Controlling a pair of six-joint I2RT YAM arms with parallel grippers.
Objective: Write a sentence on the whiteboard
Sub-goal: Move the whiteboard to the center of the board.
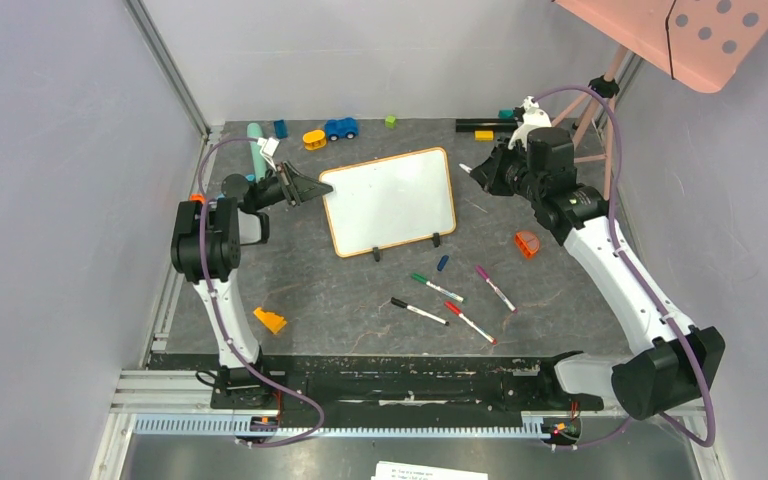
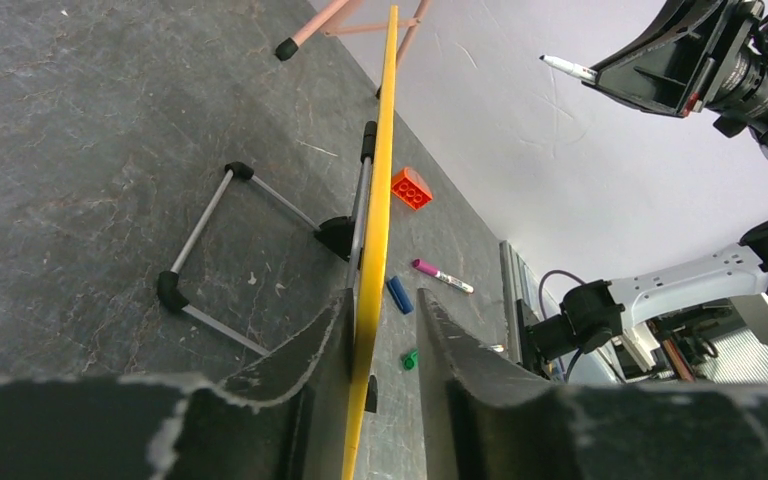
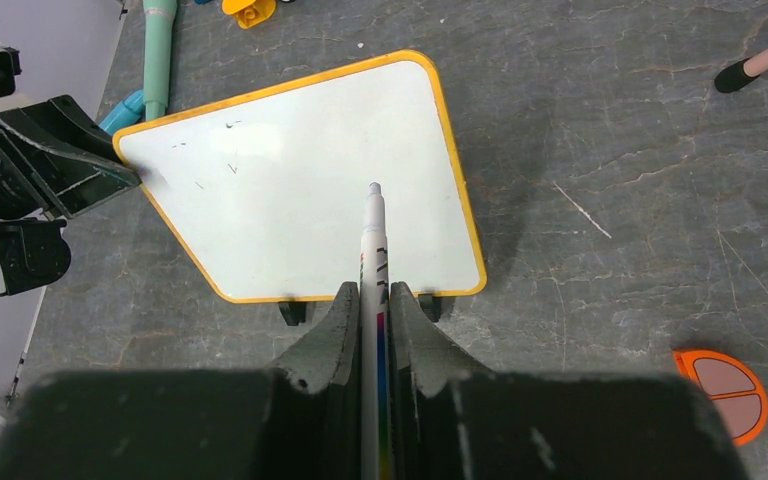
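The whiteboard (image 1: 390, 200), white with a thin orange-yellow frame, rests tilted on two black clip feet mid-table. Its face (image 3: 300, 190) carries only a few faint specks; no sentence is in view. My left gripper (image 1: 322, 188) straddles the board's left edge (image 2: 380, 200). In the left wrist view the left gripper (image 2: 384, 294) has one finger against the frame and a gap at the other, so it is open. My right gripper (image 1: 485, 175) hovers off the board's right side. The right gripper (image 3: 372, 288) is shut on an uncapped marker (image 3: 374, 230), whose tip hangs above the board.
Loose markers lie in front of the board: green (image 1: 435, 288), black (image 1: 418, 311), red (image 1: 470, 322), purple (image 1: 495, 287), plus a blue cap (image 1: 443, 262). An orange piece (image 1: 527, 243), an orange brick (image 1: 269, 320), toys at the back (image 1: 340, 128) and a pink dotted panel (image 1: 680, 35) stand around.
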